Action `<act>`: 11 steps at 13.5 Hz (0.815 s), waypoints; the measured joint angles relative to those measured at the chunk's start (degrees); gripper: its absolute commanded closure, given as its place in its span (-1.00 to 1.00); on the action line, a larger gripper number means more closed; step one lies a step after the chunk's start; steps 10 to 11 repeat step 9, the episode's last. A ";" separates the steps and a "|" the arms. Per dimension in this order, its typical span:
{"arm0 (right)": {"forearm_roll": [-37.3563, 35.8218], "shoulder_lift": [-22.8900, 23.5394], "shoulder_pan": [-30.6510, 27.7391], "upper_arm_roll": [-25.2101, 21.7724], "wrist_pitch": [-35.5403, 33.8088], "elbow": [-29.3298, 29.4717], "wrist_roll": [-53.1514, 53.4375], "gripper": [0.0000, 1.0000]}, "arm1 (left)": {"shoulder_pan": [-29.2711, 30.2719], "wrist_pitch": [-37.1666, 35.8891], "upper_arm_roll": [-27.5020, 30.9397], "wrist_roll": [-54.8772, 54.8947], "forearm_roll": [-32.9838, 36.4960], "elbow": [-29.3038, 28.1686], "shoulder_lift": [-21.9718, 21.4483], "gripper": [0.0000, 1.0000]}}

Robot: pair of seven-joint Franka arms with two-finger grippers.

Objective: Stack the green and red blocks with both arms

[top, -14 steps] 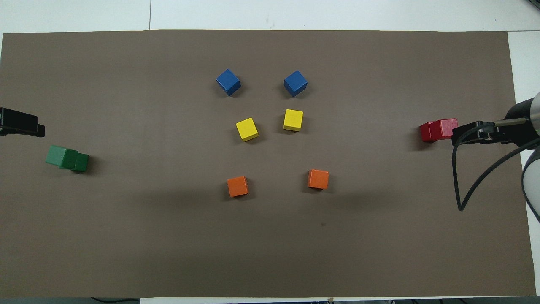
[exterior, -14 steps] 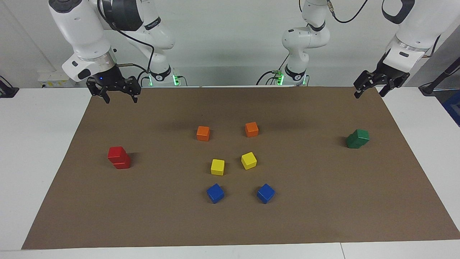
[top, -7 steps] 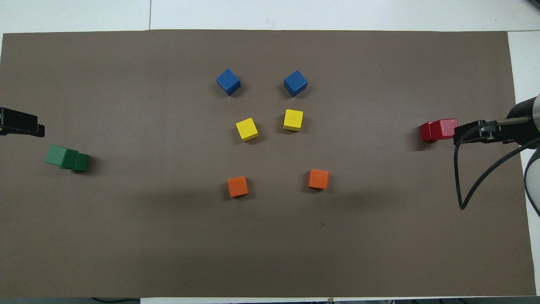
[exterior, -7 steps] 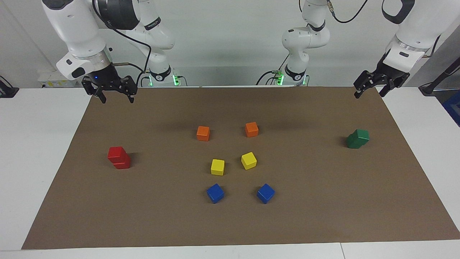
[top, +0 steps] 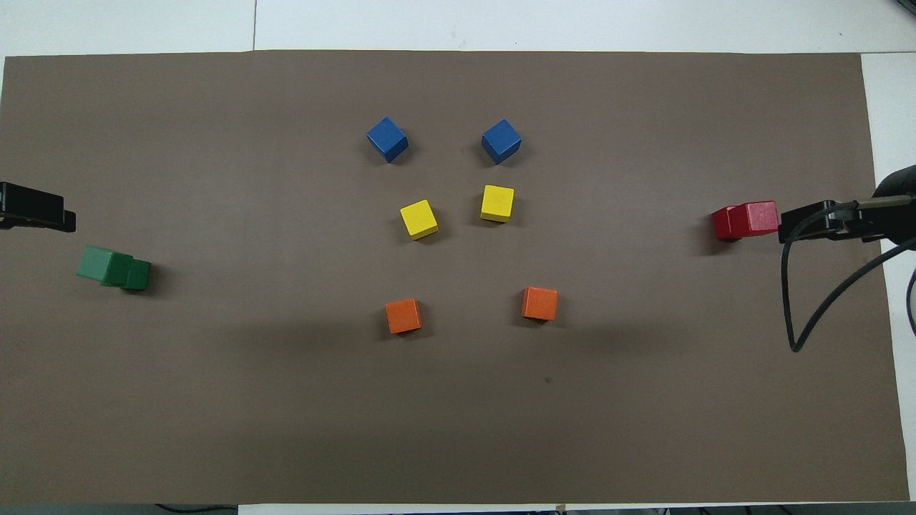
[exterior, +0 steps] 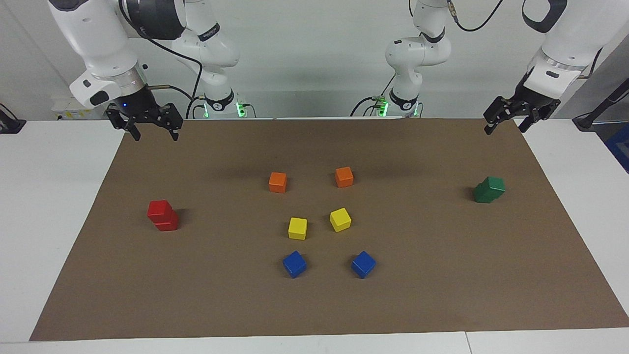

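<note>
Across the facing view from its nine o'clock edge: the right gripper hangs in the air over the corner of the brown mat at the right arm's end, up around ten o'clock of the view. Its fingers are spread and it carries nothing. Below it, toward eight o'clock, sits the red stack, one red cube on top of the other, the upper one skewed a little off the lower.

Into the middle: two orange cubes side by side nearest the robots, then two yellow cubes, then two blue cubes farthest from the robots, each pair apart, all flat on the mat.

On toward three o'clock: the green stack, one green cube on another, the top one twisted against the bottom one. Above it, at about two o'clock, the left gripper hangs over the mat's corner at the left arm's end, fingers apart, nothing between them.
</note>
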 measured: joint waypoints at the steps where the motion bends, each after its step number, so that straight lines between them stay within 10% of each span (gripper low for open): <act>1: 0.00 0.11 1.15 -1.12 0.00 0.01 0.00 -1.00 | 0.00 0.00 0.00 0.00 0.00 0.00 0.00 -1.00; 11: 0.00 0.18 2.97 -3.29 -0.36 0.06 0.00 -1.00 | 0.00 0.00 0.00 0.00 0.00 0.00 0.00 -1.00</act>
